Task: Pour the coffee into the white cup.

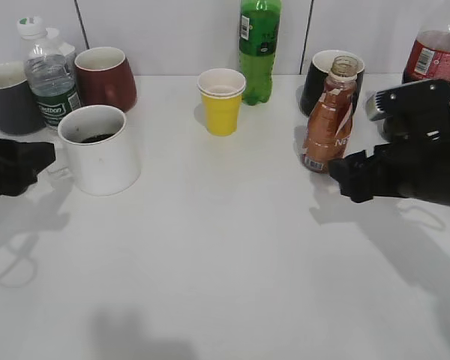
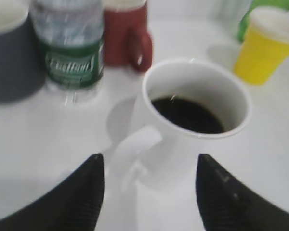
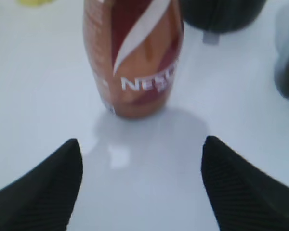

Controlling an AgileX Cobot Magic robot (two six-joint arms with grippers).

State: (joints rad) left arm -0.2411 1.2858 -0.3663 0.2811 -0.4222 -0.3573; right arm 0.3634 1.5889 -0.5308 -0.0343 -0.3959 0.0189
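The coffee bottle (image 1: 329,125) with its brown-orange label stands upright and uncapped on the table at the right; it also shows in the right wrist view (image 3: 134,55). The white cup (image 1: 99,149) stands at the left with dark liquid inside, also seen in the left wrist view (image 2: 195,125), its handle toward my left gripper. My left gripper (image 2: 149,161) is open, its fingers just short of the handle. My right gripper (image 3: 140,147) is open and empty, a little short of the bottle. In the exterior view the left gripper (image 1: 49,154) and right gripper (image 1: 337,176) are both low over the table.
A water bottle (image 1: 49,82), a dark grey mug (image 1: 7,97) and a maroon mug (image 1: 105,77) stand behind the white cup. A yellow paper cup (image 1: 221,101), a green bottle (image 1: 259,49), a black mug (image 1: 319,79) and a cola bottle (image 1: 435,49) line the back.
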